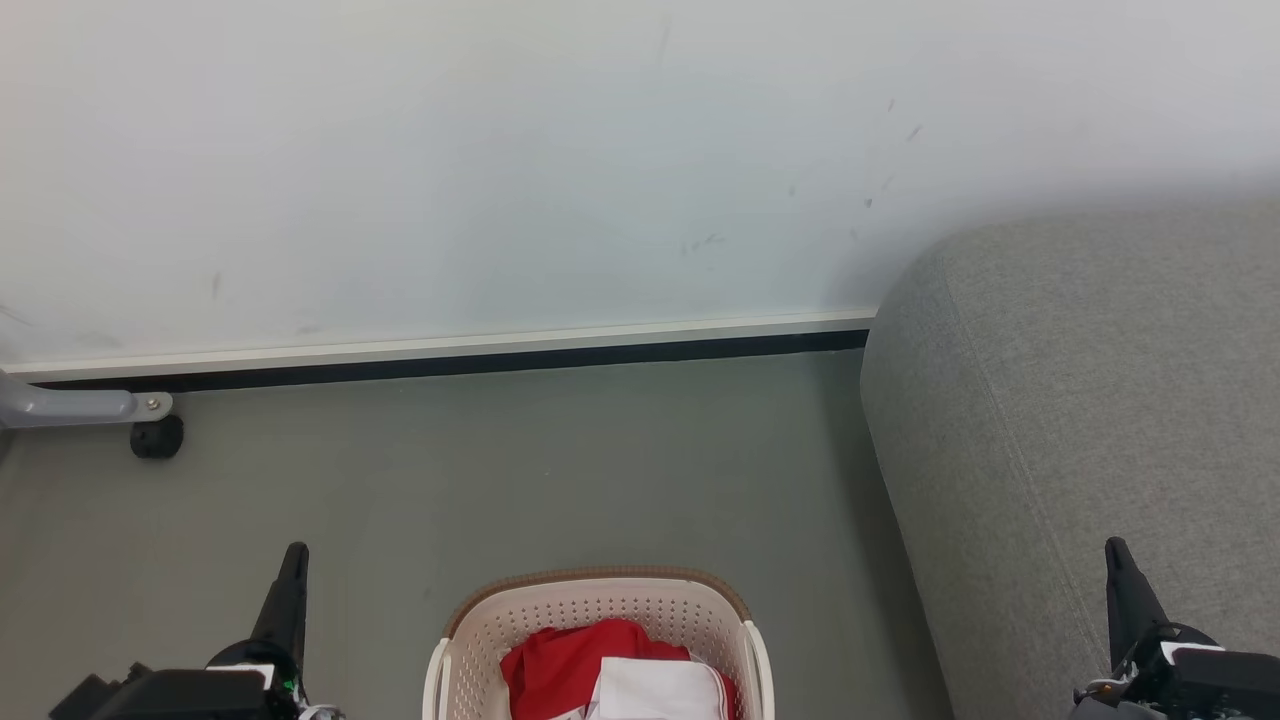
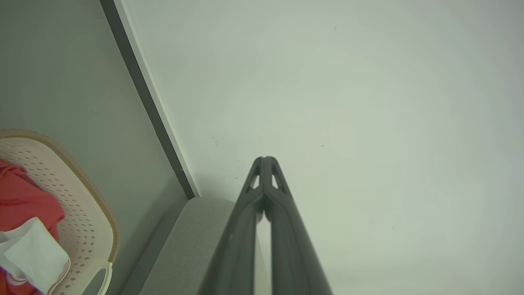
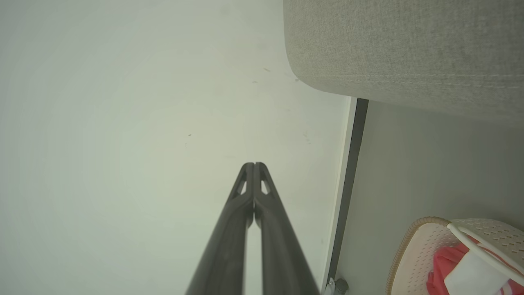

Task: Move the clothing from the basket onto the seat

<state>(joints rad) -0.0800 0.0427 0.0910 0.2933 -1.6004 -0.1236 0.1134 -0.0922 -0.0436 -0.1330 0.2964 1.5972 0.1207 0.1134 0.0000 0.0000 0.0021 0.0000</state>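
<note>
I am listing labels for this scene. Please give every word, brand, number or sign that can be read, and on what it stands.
None can be read.
The basket, clothing, sofa and wall bear no text; the wall's dark marks are scuffs.
White patches on the left gripper and right gripper are too small to tell.

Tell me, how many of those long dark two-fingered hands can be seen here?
2. The left hand is at lower left, beside the cream-white perforated plastic basket; the right hand at lower right, before the light grey fabric sofa. Both shut.
</note>
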